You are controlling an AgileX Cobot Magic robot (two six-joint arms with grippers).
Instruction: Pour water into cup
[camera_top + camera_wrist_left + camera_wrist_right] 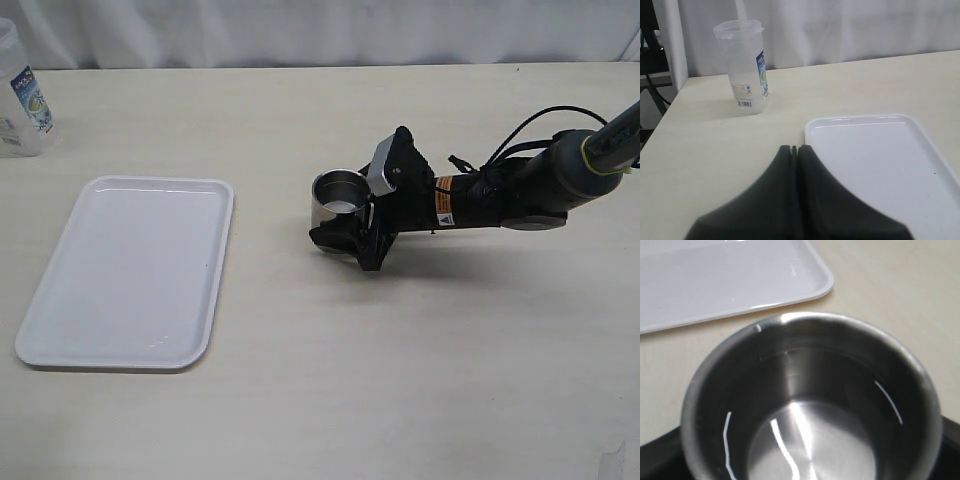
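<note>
The steel cup [338, 198] stands on the table right of centre. My right gripper [345, 225] reaches in from the right and is shut on the cup, its dark fingers hugging both sides. In the right wrist view the cup [810, 405] fills the frame, seen from above. Water [815, 440] shows in it as a faint sheen with wavy light streaks over the shiny bottom. My left gripper [795, 148] is shut and empty, over the table beside the tray's corner. It is out of the exterior view.
A white tray [120, 270] lies on the left of the table, also in the left wrist view [880, 165] and the right wrist view [715, 280]. A translucent plastic container with a blue-white label [20, 90] stands at the far left back corner [745, 70].
</note>
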